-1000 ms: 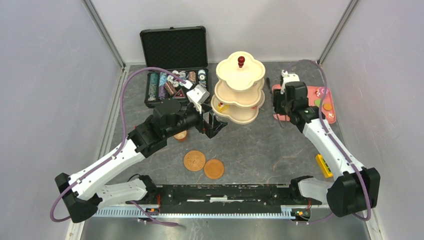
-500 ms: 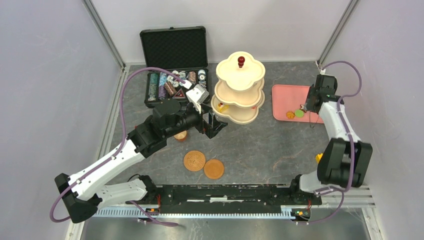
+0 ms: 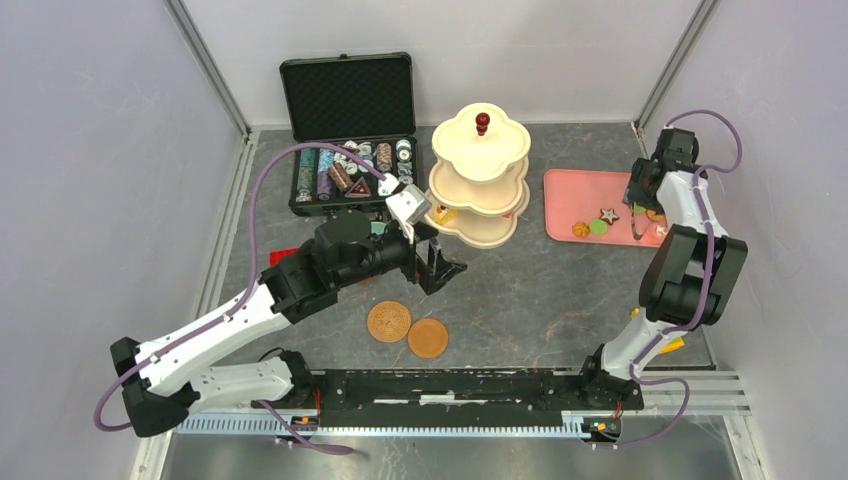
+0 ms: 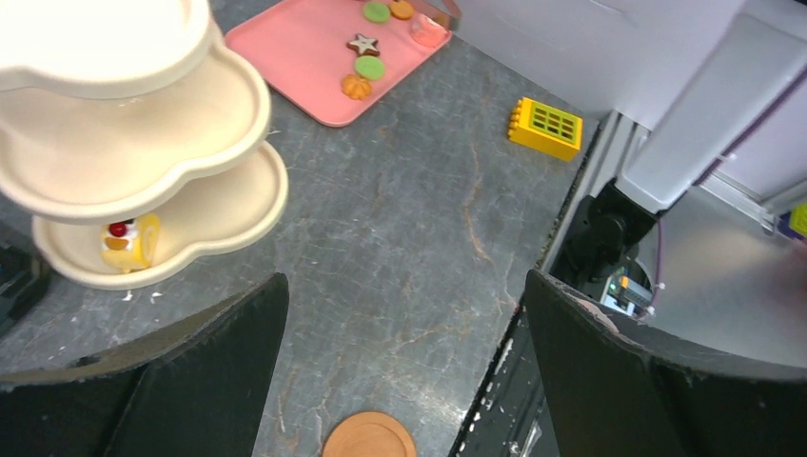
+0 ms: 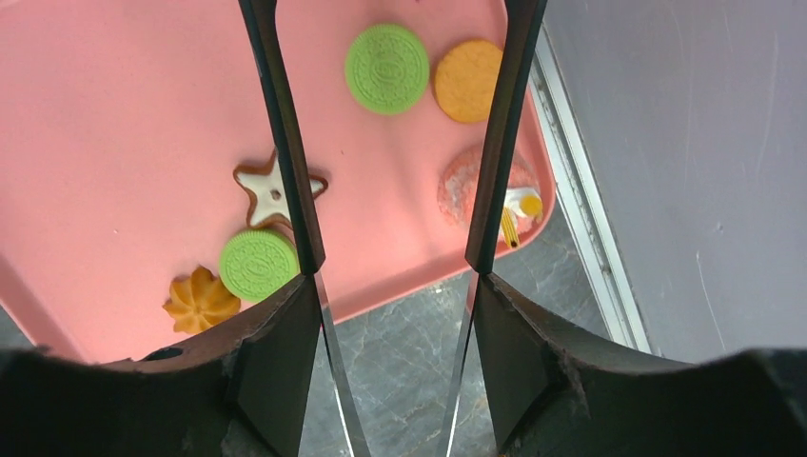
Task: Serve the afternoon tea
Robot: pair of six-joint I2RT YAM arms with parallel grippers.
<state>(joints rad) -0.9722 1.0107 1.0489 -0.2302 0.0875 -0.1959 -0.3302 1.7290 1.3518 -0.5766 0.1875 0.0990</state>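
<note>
The right jaws hold a pair of tongs, spread open, hanging low over the pink tray (image 5: 114,114) (its corner nearest the wall). In the wrist view a pink frosted pastry (image 5: 455,190) shows from behind the tong arm at 3 o'clock, and a star biscuit (image 5: 259,195) lies half under the tong arm at 9 o'clock. A green sandwich biscuit (image 5: 386,55) and an orange biscuit (image 5: 468,80) sit side by side at 12 o'clock.

The step looks like picking one pastry to carry to the stand (image 3: 460,145). As they hang, the tongs straddle bare tray, so the wrist should shift until a single piece lies midway between them. The frosted pastry is close to the tray's raised rim, so the tongs should come straight down and close gently. Otherwise they may catch the rim or flick the piece away.

The left jaws are spread and empty, at the stand's 8 o'clock. The stand is at the back middle of the worktop (image 3: 540,290), with the tray at its 3 o'clock. A roll cake (image 4: 128,243) is on its lowest tier. Two saucers (image 3: 389,321) lie bare at its 7 o'clock.
</note>
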